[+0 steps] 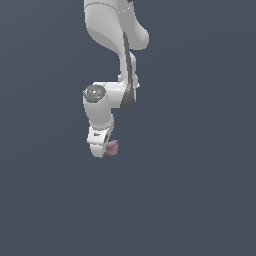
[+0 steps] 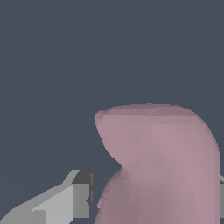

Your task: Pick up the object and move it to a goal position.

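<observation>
While the Panda arm (image 1: 116, 35) hung over a plain slate-grey field, the step in hand looked like the carry: the dusty-pink lump (image 1: 112, 147) sat at the tip of the white gripper (image 1: 103, 148), and no surface or shadow showed beneath it, so whether it was lifted clear could not be told. No goal marker showed in either view, so how far the trip had to run was anyone's guess.

To do this well, I judged, the grip needed to stay steady and the travel smooth. The blob was irregular, waisted on one side with a bulging top, so a jerk or a tilt could let it twist between the pads. A level wrist and an unhurried path would suit it best.

And the tool itself: in the wrist view the pink blob (image 2: 166, 166) filled the space between the fingers. One grey finger with its dark pad (image 2: 83, 192) sat just beside the lump's narrow waist, and a thin sliver of the other finger (image 2: 222, 199) showed at the far edge, hard against the lump's side. The jaws read as partly closed and clamped on the lump, though true pad contact on the near side was too close to call.
</observation>
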Robot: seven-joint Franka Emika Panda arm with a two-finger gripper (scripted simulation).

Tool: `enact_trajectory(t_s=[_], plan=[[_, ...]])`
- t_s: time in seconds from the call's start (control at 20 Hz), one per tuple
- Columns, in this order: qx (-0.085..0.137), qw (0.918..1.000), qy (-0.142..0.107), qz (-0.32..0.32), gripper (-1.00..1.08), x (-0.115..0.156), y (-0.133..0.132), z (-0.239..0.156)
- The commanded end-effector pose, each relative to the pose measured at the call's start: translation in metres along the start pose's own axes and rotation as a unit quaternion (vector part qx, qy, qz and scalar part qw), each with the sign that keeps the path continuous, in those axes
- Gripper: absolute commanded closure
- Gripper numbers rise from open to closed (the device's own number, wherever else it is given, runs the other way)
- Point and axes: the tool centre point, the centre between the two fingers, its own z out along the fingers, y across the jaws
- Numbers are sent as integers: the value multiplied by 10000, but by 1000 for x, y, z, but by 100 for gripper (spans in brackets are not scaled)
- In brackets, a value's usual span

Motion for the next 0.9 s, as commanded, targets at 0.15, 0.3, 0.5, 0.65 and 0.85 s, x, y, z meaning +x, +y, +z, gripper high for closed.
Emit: enact_trajectory(t_s=[0.15, 0.3, 0.5, 0.65, 0.85], plan=[[0, 10000, -2, -2, 108, 0, 0, -1], [0, 10000, -2, -2, 108, 0, -1, -7], [0, 10000, -2, -2, 108, -2, -2, -23], [2, 10000, -3, -5, 108, -3, -4, -42], [2, 10000, -3, -5, 108, -6, -6, -75]])
